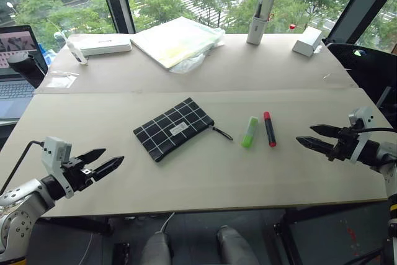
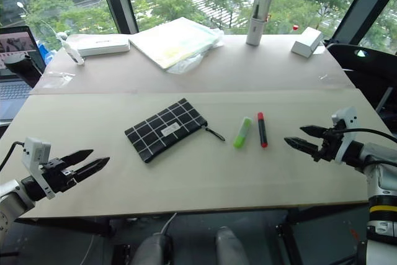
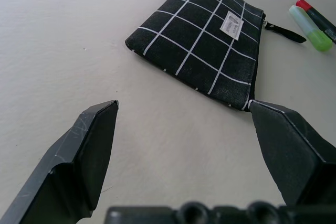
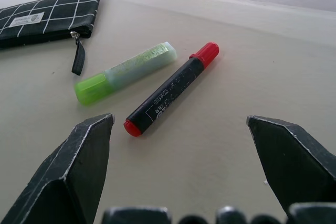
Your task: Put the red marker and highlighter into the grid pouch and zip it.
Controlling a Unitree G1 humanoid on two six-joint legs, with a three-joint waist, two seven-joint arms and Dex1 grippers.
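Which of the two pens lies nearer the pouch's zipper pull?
The highlighter, stubby and lime green, lies between the grid pouch and the red marker, which is slimmer, black-barrelled and red-capped.

My left gripper (image 1: 107,160) and right gripper (image 1: 312,136) each end in two tapered, scuffed black fingers. Behind each sits a white box-shaped wrist camera, with black cables trailing along silver-grey forearms.

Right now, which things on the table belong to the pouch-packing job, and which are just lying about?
Belongs to the job:
- grid pouch, flat on the table
- highlighter
- red marker, beside the highlighter, both outside the pouch

Just lying about:
- laptop
- flat white box
- plastic-wrapped papers
- upright cylinder
- small white box
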